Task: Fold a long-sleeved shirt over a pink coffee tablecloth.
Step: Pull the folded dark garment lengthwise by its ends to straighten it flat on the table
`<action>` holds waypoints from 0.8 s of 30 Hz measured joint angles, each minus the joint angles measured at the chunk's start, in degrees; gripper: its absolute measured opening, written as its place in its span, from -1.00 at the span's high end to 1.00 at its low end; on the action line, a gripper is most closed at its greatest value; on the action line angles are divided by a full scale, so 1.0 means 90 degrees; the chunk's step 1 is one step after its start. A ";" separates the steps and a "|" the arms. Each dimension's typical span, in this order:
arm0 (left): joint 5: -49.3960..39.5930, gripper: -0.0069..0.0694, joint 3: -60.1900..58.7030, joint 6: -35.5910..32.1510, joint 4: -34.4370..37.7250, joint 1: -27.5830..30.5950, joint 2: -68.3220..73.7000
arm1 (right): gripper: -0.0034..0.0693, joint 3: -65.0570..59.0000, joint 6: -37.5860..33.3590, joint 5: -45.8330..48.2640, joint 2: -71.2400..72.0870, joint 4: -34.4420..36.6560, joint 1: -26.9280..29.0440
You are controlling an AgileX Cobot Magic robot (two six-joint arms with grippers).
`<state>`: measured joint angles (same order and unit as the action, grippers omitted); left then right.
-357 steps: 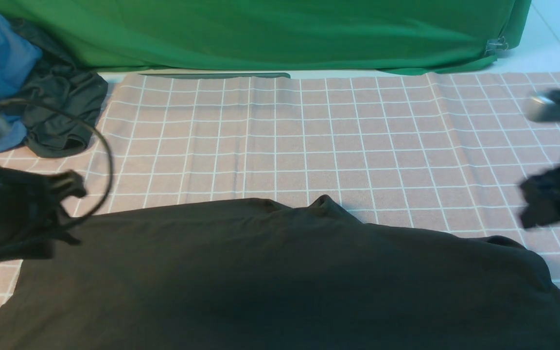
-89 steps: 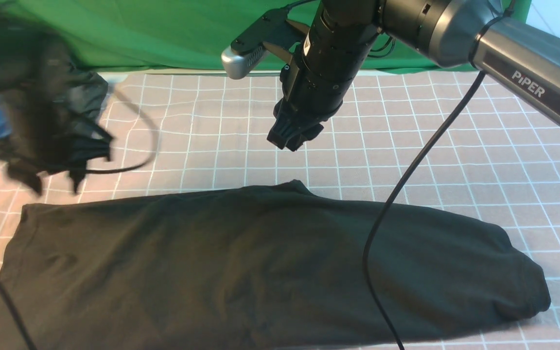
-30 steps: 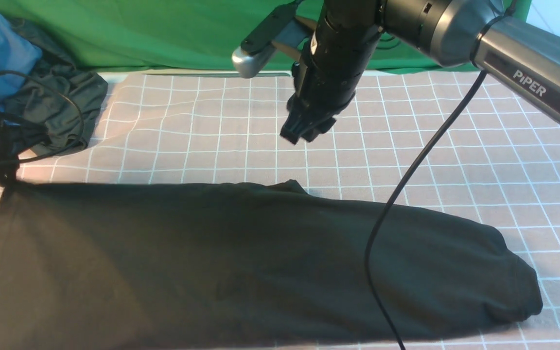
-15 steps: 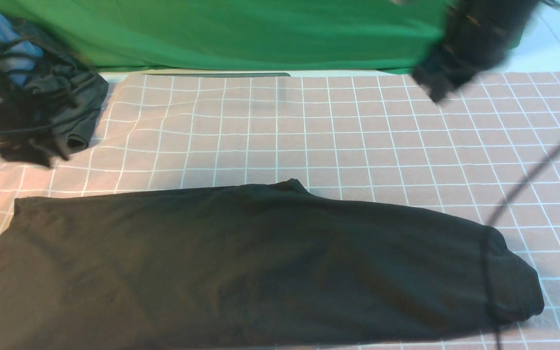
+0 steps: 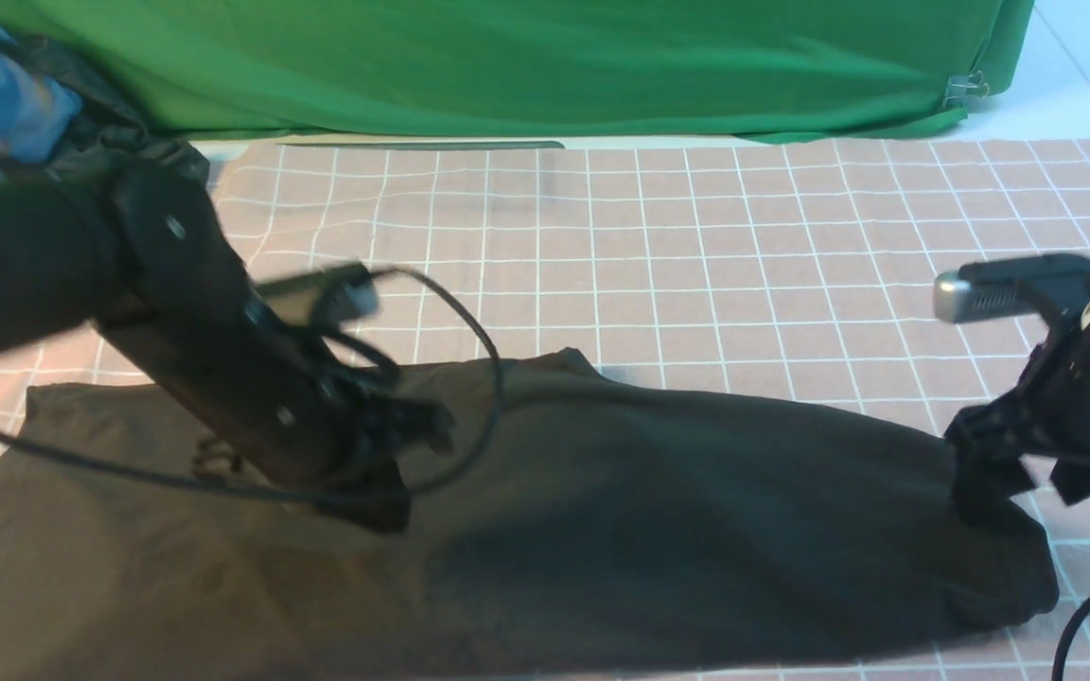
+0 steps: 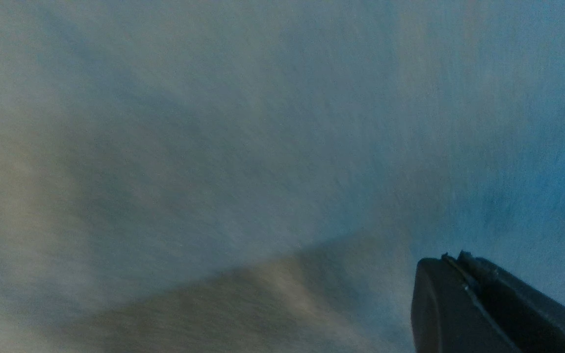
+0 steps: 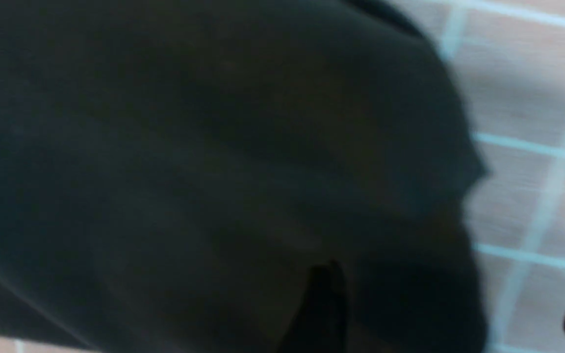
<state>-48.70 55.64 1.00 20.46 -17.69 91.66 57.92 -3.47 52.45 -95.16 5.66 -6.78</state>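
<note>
A pink checked tablecloth (image 5: 696, 246) lies before a green cloth (image 5: 507, 66). The black shirt (image 5: 649, 530) lies in a long folded band along its near side. The right gripper (image 5: 1026, 490) straddles the shirt's right end, jaws apart; the left gripper (image 5: 398, 463), blurred above the shirt, is shut.

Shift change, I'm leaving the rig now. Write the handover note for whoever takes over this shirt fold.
Left gripper: low over the long-sleeved shirt, left of its middle; shut.
Right gripper: open, jaws straddling the shirt's right end, nothing pinched yet.
Shirt: lies as a long band across the pink coffee tablecloth, no sleeves showing.
Done: apparently the lengthwise folds.
Left: probably grip the right end and fold it across.
</note>
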 joint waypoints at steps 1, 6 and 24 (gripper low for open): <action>0.0087 0.79 -0.0081 0.0034 0.0000 -0.0098 0.0000 | -0.95 -0.0082 -0.0014 -0.0139 -0.0006 0.0071 0.0000; 0.0242 0.79 -0.0238 0.0134 0.0008 -0.0226 -0.0023 | -0.99 -0.0196 -0.0028 -0.0422 -0.0166 0.0139 0.0000; -0.0041 0.79 -0.0259 0.0979 -0.1127 -0.0247 -0.1565 | 0.56 -0.0062 -0.0736 -0.0231 -0.0764 0.0260 -0.0302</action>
<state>-49.07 53.30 9.81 10.32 -19.91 77.58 57.36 -10.09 50.37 -102.04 8.00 -9.49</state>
